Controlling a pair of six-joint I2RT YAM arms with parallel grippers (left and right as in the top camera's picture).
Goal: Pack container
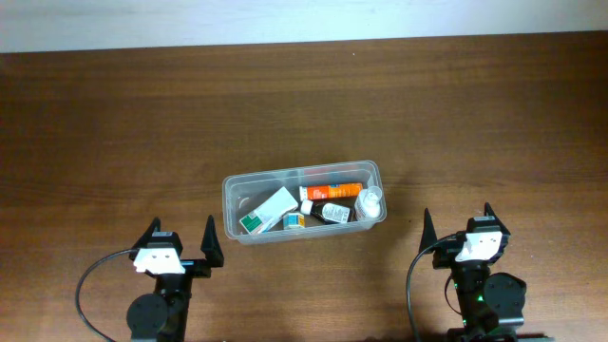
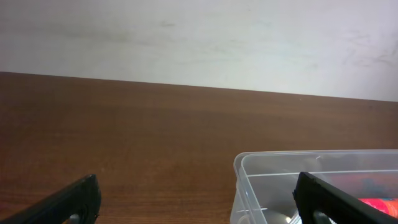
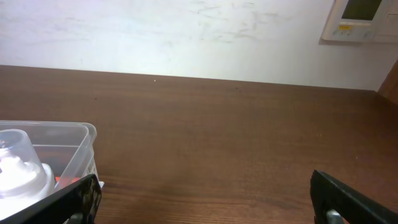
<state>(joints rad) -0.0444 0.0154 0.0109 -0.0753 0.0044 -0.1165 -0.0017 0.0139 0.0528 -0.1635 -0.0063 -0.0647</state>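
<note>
Both arms low at the near edge. Left gripper [image 1: 180,231] has its jaws spread wide w/ nothing between them. Right gripper [image 1: 457,220] is the same, wide apart & empty. Container [image 1: 285,174] sits on the table [image 1: 114,123] between the two, slightly farther out. Inside: white-and-green carton [image 1: 269,211] at left, orange tube [image 1: 334,191] by the far wall, white-capped bottle [image 1: 370,201] at the right end.

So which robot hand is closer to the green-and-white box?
Left. The left gripper sits near the box, at the container's corner; the right gripper is beyond its other end.
</note>
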